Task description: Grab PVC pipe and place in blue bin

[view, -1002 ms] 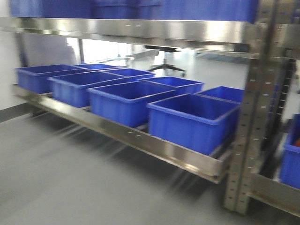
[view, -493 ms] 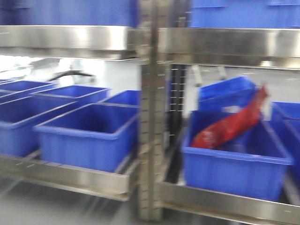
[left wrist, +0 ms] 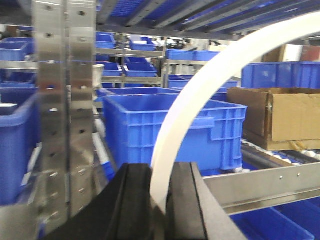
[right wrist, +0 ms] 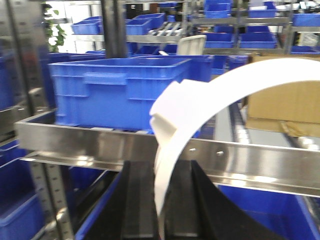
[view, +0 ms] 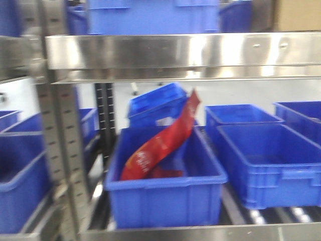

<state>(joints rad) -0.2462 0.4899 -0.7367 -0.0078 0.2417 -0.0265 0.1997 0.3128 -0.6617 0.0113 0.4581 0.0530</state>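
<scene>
Shelving (view: 150, 52): brushed steel with perforated uprights.
Blue bin (view: 165, 201): moulded plastic, rectangular and rimmed; a glossy red bag (view: 160, 143) is leaned inside.
PVC pipe (right wrist: 172, 115): not in either hand.
Right hand (right wrist: 161, 200): flat black fingers are empty.
Left hand (left wrist: 160, 200): empty.

On lower shelf (view: 200, 232), centre: front bin (view: 165, 198), bag (view: 160, 143) leaning inside; tilted bin (view: 153, 103) directly behind. Right of it: near bin (view: 273, 165), far bin (view: 241, 114) behind. Left: upright post (view: 57, 150), side bin (view: 20, 186) beyond. Above: upper shelf (view: 175, 52) carrying top bin (view: 150, 17), carton (view: 298, 15) at right.
</scene>
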